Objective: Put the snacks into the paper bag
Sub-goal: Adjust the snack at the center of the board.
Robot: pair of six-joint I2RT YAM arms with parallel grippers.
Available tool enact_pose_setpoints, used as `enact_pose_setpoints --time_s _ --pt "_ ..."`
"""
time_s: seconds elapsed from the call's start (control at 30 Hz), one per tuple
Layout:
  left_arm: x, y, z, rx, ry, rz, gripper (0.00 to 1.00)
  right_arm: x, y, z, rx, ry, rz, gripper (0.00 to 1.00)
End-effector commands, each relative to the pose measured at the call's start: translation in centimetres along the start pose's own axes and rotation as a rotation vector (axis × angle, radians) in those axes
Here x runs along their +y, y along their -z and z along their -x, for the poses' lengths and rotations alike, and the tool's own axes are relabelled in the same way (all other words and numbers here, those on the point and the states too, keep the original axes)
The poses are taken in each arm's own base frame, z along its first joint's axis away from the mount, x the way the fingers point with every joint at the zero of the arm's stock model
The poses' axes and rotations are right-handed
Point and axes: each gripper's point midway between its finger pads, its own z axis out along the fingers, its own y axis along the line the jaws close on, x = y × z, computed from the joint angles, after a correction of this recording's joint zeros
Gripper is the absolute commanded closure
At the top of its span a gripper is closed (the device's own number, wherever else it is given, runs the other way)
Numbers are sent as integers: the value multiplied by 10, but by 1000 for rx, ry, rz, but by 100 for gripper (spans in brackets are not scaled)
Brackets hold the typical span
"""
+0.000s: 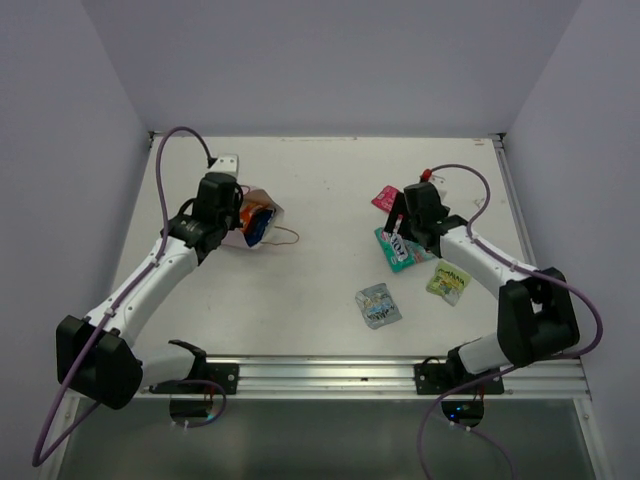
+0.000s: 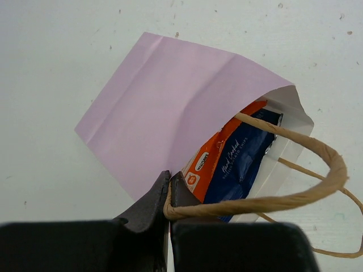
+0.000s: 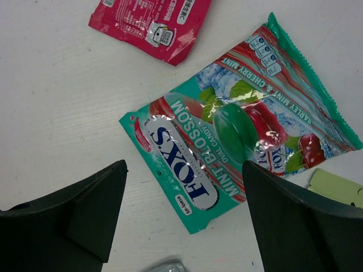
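The pale pink paper bag (image 1: 262, 222) lies on its side at the back left, its mouth facing right. In the left wrist view the bag (image 2: 170, 107) holds the orange packet (image 2: 218, 148) and the dark blue packet (image 2: 243, 161). My left gripper (image 2: 169, 180) is shut on the bag's tan string handle (image 2: 295, 195) at the mouth. My right gripper (image 3: 184, 165) is open, hovering with its jaws either side of the teal-green packet (image 3: 227, 130), which lies flat on the table (image 1: 397, 250).
The pink-red packet (image 3: 153, 20) lies just beyond the teal one, also in the top view (image 1: 384, 198). The yellow-green packet (image 1: 447, 281) and the silver-grey packet (image 1: 379, 305) lie nearer the front. A second handle loop (image 1: 288, 236) trails right of the bag.
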Motion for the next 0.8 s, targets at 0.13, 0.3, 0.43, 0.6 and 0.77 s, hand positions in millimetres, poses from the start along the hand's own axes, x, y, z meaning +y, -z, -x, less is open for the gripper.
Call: enact_pose_setpoints --time_s 0.13,0.3,0.43,0.6,0.77 --pt "9 2 8 -48 5 13 100 17 -31 -23 116 149 73 14" --pt "10 1 8 -48 9 12 100 51 -49 -71 271 259 185 14" --pt "12 0 8 -47 13 15 100 102 -38 -108 344 486 311 14" --pt "14 0 8 -49 16 25 100 147 -10 -160 434 747 447 15" --pt "14 0 7 -49 16 25 100 151 10 -170 414 872 427 16"
